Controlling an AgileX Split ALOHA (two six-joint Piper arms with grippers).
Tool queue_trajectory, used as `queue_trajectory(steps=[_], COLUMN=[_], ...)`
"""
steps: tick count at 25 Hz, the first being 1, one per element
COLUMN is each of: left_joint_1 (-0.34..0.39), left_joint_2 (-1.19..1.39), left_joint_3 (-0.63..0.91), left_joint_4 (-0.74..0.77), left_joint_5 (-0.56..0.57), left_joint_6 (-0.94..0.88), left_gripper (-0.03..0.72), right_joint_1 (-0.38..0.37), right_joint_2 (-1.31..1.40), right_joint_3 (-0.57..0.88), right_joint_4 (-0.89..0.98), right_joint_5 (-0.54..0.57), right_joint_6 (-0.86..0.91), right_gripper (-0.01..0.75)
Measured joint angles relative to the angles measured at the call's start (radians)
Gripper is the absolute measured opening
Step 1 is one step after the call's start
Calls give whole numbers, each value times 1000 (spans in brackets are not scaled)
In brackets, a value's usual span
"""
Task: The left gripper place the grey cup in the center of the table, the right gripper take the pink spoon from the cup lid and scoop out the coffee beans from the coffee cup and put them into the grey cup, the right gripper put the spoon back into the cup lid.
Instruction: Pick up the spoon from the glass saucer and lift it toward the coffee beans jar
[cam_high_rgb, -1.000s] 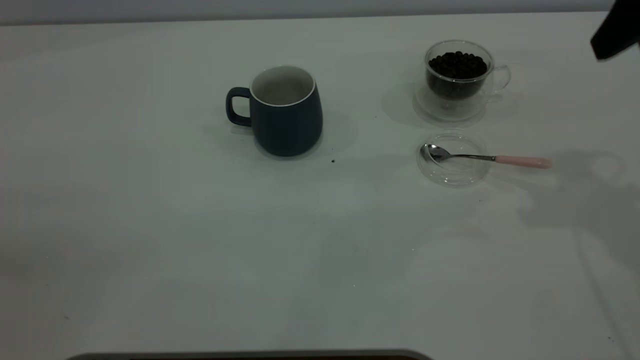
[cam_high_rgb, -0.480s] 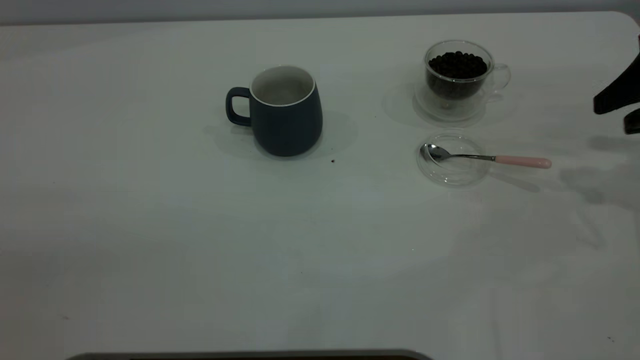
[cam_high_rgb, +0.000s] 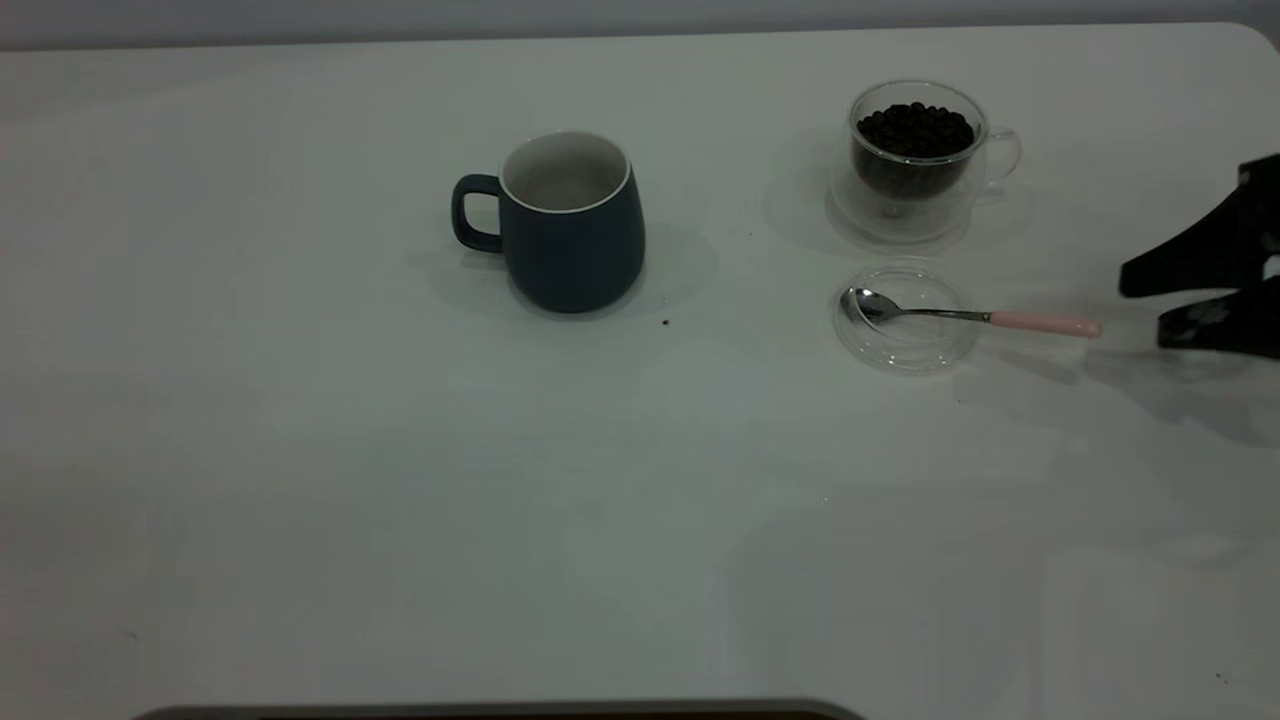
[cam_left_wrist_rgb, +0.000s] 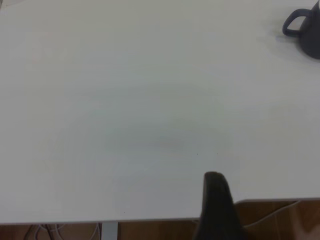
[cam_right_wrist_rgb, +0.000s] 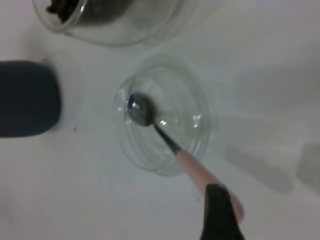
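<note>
The grey cup (cam_high_rgb: 570, 225) stands upright near the table's middle, handle to the left; it also shows in the left wrist view (cam_left_wrist_rgb: 306, 27) and the right wrist view (cam_right_wrist_rgb: 27, 97). The coffee cup (cam_high_rgb: 915, 160) holds coffee beans (cam_high_rgb: 915, 128) at the back right. The cup lid (cam_high_rgb: 905, 320) lies in front of it. The pink spoon (cam_high_rgb: 1045, 322) rests with its bowl in the lid (cam_right_wrist_rgb: 162, 120) and its handle (cam_right_wrist_rgb: 197, 172) pointing right. My right gripper (cam_high_rgb: 1145, 314) is open just right of the handle's end, not touching it. My left gripper (cam_left_wrist_rgb: 216, 205) hangs by the table's edge, far from the cup.
The white table (cam_high_rgb: 400, 480) has a few tiny dark specks, one (cam_high_rgb: 666, 322) just right of the grey cup. A dark rounded edge (cam_high_rgb: 500, 710) runs along the front. The table's rounded back right corner (cam_high_rgb: 1255, 35) lies behind the right gripper.
My right gripper has come down from the upper right and moved left, ending low by the spoon handle's end. The cups, lid and spoon have not moved.
</note>
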Motion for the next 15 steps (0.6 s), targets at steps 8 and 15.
queue_trajectory(steps=[8, 15], left_joint_1=[0, 0], left_joint_2=[0, 0], left_joint_3=[0, 0], left_joint_4=[0, 0], left_joint_5=[0, 0], left_joint_6=[-1, -1], left_gripper=[569, 569], right_joint_1=[0, 6], right_joint_2=[82, 137], right_joint_3=[-2, -4], right_joint_4=[107, 142], right_joint_5=[116, 140], right_joint_6=[-78, -92], right_gripper=[529, 529])
